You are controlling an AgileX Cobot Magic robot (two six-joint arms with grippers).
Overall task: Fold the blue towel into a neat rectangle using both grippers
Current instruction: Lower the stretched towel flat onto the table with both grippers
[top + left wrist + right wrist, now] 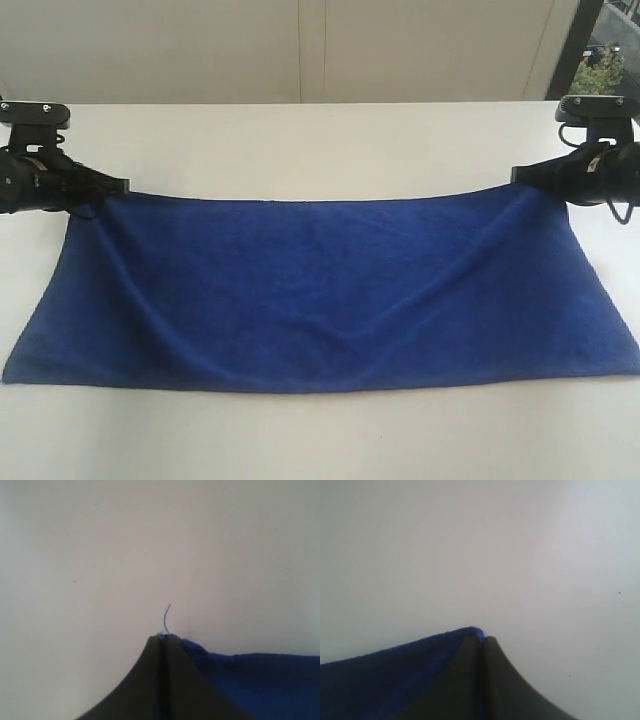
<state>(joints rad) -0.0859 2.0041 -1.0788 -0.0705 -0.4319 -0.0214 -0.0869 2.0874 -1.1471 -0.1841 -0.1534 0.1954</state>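
Observation:
The blue towel (320,295) lies spread wide across the white table (320,140), its near edge flat and its far edge lifted at both corners so the cloth sags in the middle. My left gripper (112,190) is shut on the far left corner; in the left wrist view the towel (260,680) runs off beside the closed left gripper (163,638), with a loose thread (167,616) poking out at the tips. My right gripper (522,177) is shut on the far right corner; the towel (380,680) shows pinched at the right gripper (482,639).
A pale wall (300,50) stands behind the table's far edge. A dark window frame with greenery (600,60) is at the far right. Bare tabletop runs in front of the towel's near edge (320,440).

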